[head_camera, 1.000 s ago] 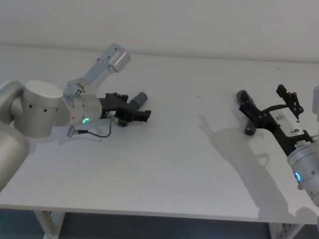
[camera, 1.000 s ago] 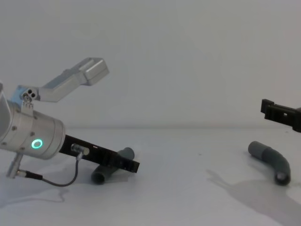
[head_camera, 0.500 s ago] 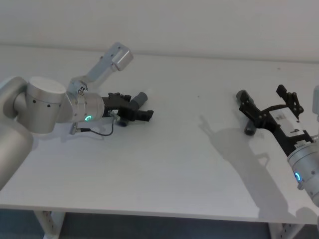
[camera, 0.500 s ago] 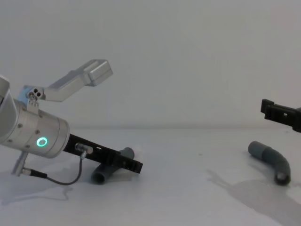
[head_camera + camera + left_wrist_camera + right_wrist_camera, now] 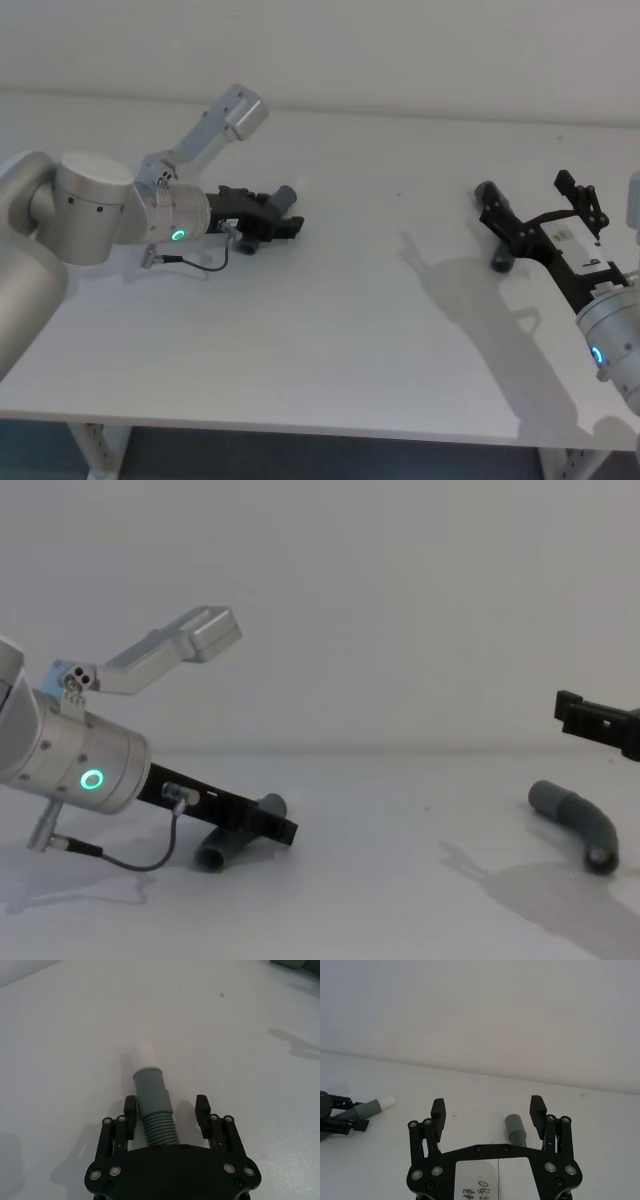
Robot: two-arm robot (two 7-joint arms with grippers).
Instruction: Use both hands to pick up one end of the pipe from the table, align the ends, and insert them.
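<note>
White table [image 5: 330, 340] before a plain pale wall [image 5: 400, 600]; at left, left gripper [image 5: 166, 1102] open astride ribbed pipe piece [image 5: 152, 1095], shifted slightly since before; at right, right gripper [image 5: 487, 1102] open, unmoved

Left tool [image 5: 283, 830] sits low, slanting down to the surface [image 5: 400, 890] toward the right. Its black tip crosses in front of a short grey pipe piece [image 5: 215, 855] lying there; grip not readable from this side. Behind the tool: silver wrist [image 5: 60, 765], green ring light [image 5: 92, 779] lit, thin cable [image 5: 130, 865] sagging to the surface. Second grey pipe piece [image 5: 578, 823], bent, lies alone near the right edge. Right tool [image 5: 590, 720] hangs above it, well clear.
</note>
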